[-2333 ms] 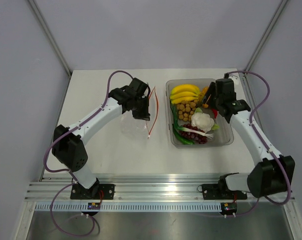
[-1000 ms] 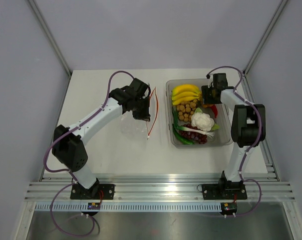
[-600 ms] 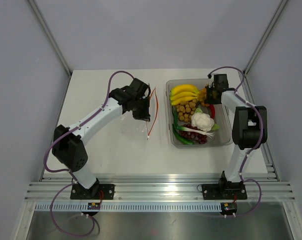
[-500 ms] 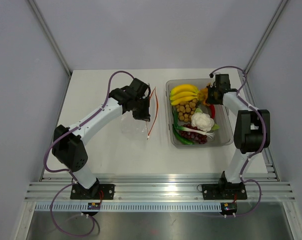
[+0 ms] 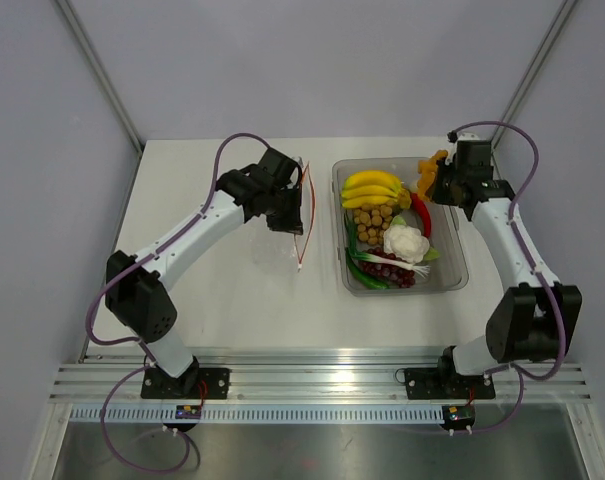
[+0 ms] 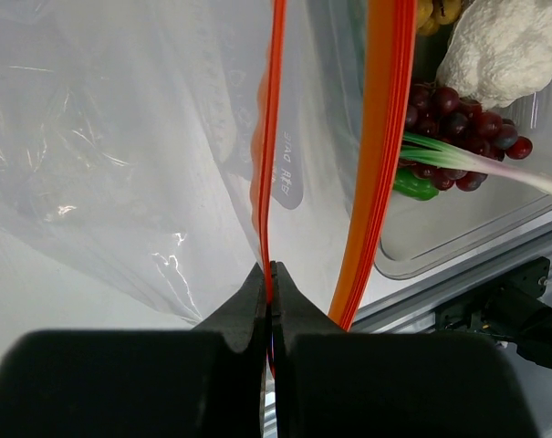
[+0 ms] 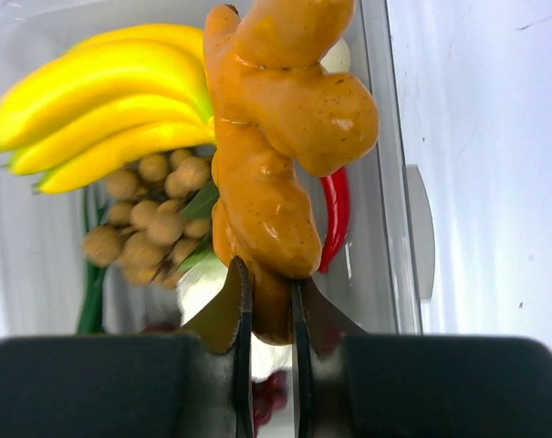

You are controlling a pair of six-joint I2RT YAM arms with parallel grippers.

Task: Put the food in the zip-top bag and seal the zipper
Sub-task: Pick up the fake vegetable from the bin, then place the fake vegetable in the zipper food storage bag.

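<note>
My left gripper (image 6: 269, 274) (image 5: 294, 205) is shut on one lip of the zip-top bag (image 6: 120, 137) (image 5: 282, 240), pinching the red-orange zipper (image 6: 266, 137). The other zipper lip (image 6: 380, 155) hangs apart, so the mouth gapes. My right gripper (image 7: 268, 297) (image 5: 437, 180) is shut on an orange knobbly food piece (image 7: 276, 146) (image 5: 432, 168), lifted above the tub's far right corner. Below it in the clear tub (image 5: 452, 262) lie yellow bananas (image 5: 370, 186), a brown ball cluster (image 5: 376, 221), a white bulb (image 5: 406, 241), dark red grapes (image 5: 390, 270), green vegetables (image 5: 366, 272) and a red chilli (image 5: 422, 212).
The tub sits on the white table (image 5: 182, 200) right of the bag. An aluminium rail (image 5: 312, 385) runs along the near edge. Grey walls and slanted frame posts (image 5: 102, 75) enclose the table on three sides.
My right gripper has closed on the orange piece and lifted it out of the tub toward the far right. The left gripper has raised the bag's lip slightly.
</note>
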